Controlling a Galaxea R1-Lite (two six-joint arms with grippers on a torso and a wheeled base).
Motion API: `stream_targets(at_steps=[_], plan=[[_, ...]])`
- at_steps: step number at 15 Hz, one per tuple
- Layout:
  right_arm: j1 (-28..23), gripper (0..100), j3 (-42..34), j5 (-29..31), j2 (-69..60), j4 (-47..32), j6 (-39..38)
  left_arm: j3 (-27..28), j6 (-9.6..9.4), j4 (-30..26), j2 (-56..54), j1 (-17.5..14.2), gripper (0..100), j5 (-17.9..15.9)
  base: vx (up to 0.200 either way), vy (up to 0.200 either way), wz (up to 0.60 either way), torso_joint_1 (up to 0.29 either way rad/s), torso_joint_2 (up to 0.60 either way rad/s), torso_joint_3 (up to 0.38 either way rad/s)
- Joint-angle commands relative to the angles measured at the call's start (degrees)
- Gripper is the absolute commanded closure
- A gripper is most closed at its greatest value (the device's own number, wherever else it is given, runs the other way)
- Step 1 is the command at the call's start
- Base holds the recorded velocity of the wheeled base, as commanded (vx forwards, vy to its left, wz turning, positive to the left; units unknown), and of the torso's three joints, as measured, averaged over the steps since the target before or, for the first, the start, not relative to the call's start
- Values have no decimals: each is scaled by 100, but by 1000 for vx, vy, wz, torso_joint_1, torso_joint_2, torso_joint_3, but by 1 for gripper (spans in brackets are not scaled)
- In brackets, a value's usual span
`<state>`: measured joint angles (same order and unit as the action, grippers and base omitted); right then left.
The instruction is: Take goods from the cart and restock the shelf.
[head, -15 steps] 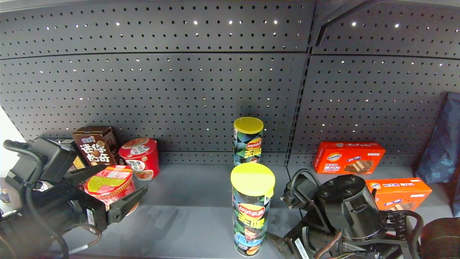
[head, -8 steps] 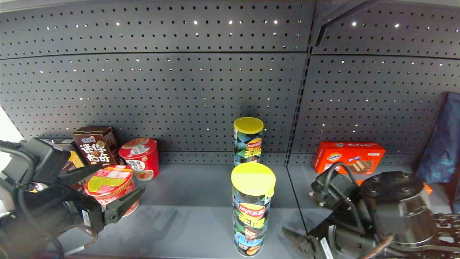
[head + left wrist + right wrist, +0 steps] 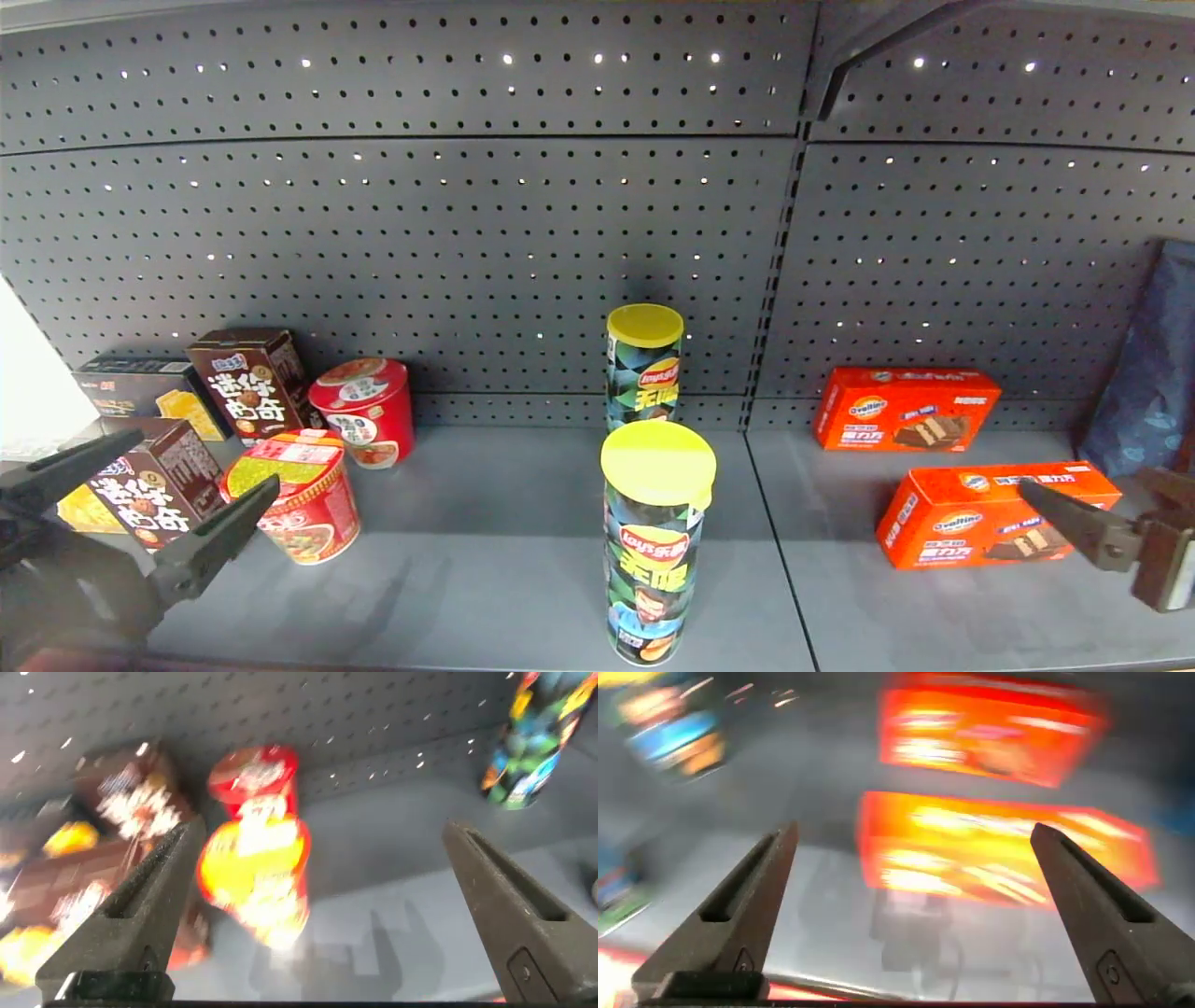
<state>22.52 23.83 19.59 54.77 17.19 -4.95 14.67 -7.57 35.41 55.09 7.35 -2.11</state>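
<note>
Both sets of jaws are wide apart and hold nothing. The goods stand on the shelf (image 3: 523, 560). Your left gripper (image 3: 208, 455) hangs low by the front noodle cup (image 3: 299, 504) and the brown box (image 3: 149, 485). Swing it sideways and you could knock them off the front edge. Your right gripper (image 3: 915, 831) is close by the near orange box (image 3: 990, 518), and a bump would push it crooked. The tall chip can (image 3: 656, 541) stands between the arms and could tip easily. Another can (image 3: 644, 369) and cup (image 3: 366, 411) stand behind.
</note>
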Motion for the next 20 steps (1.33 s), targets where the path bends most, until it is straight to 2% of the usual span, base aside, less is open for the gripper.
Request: stream_targets(at_steps=[1, 2, 4, 7, 8, 10, 11, 13, 15, 17, 18, 19, 20], plan=[[-1223, 0, -617, 10, -1496, -339, -270, -693, -8, -61, -939, -313, 0, 35, 0, 0, 0, 0, 0, 0], [-1821, 0, -775, 10, -1979, -620, -384, -1027, -8, -281, -1501, -463, 0, 193, 0, 0, 0, 0, 0, 0], [-2427, 0, -995, 1, -2823, -1042, -393, -1308, -34, -949, -2661, -480, 0, 492, 0, 0, 0, 0, 0, 0], [-2427, 0, -1654, -96, -4124, -1315, -50, -1194, -34, -3023, -4692, -480, 0, 510, 0, 0, 0, 0, 0, 0], [-2410, 0, -1909, -184, -4572, -1323, 170, -1185, -52, -3559, -5228, -480, 0, 483, 0, 0, 0, 0, 0, 0], [-2322, 0, -2304, -421, -5354, -1455, 609, -1220, -16, -3278, -5149, -498, 0, 448, 0, 0, 0, 0, 0, 0], [-2243, 0, -2287, -597, -5451, -1517, 697, -1423, -16, -3137, -5149, -498, 0, 413, 0, 0, 0, 0, 0, 0], [-2243, 0, -2287, -931, -5451, -1517, 653, -1467, 19, -3199, -5149, -498, 0, 352, 0, 0, 0, 0, 0, 0], [-2243, 0, -2287, -966, -5451, -1517, 653, -1467, 274, -3453, -5149, -498, 0, 167, 0, 0, 0, 0, 0, 0], [-2243, 0, -2287, -922, -5451, -1517, 688, -1467, 362, -3480, -5140, -498, 0, 167, 0, 0, 0, 0, 0, 0], [-2243, 0, -2287, -852, -5451, -1517, 636, -1467, 546, -3533, -5140, -489, 0, 158, 0, 0, 0, 0, 0, 0], [-2243, 0, -2287, -852, -5451, -1526, 556, -1467, 634, -3559, -5149, -489, 0, 53, 0, 0, 0, 0, 0, 0], [-2243, 0, -2287, -860, -5451, -1534, 556, -1467, 634, -3559, -5140, -489, 0, 9, 0, 0, 0, 0, 0, 0]])
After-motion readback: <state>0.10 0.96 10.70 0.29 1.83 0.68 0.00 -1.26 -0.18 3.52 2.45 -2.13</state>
